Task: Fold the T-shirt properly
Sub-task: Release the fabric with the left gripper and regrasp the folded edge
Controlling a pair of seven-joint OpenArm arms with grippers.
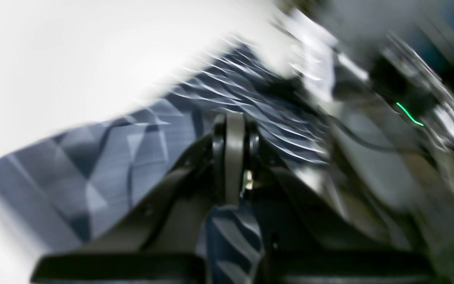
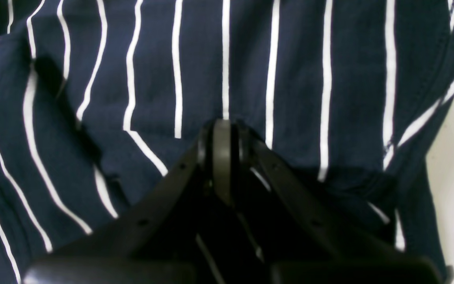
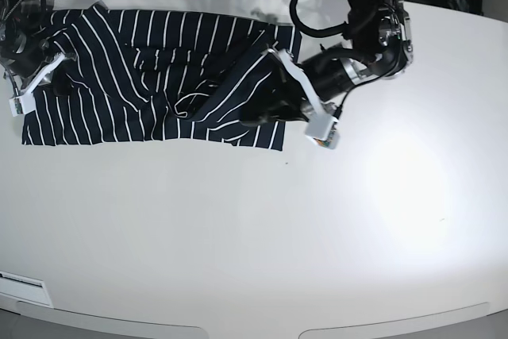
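"My left gripper [image 1: 230, 118] has its fingers pressed together over the T-shirt [image 3: 151, 77]; whether any cloth is caught, I can't tell. My right gripper [image 2: 227, 128] is pressed together too, right at the striped fabric, and I can't make out a pinched fold."

"And the room around them?"

"The shirt lies along the robot-side edge of the white tabletop [image 3: 175, 228], toward my right. From its lower border in the base view, bare white runs down to the opposite, curved edge, and there's more of it to my left. A small pale item [image 3: 24, 290] with dark marks sits near the lower left corner of that view."

"Which way does the shirt point?"

"Its long axis runs left to right, roughly along the robot-side edge. Most stripes cross that axis, slanting where the cloth is bunched. Where the collar points, I can't tell."
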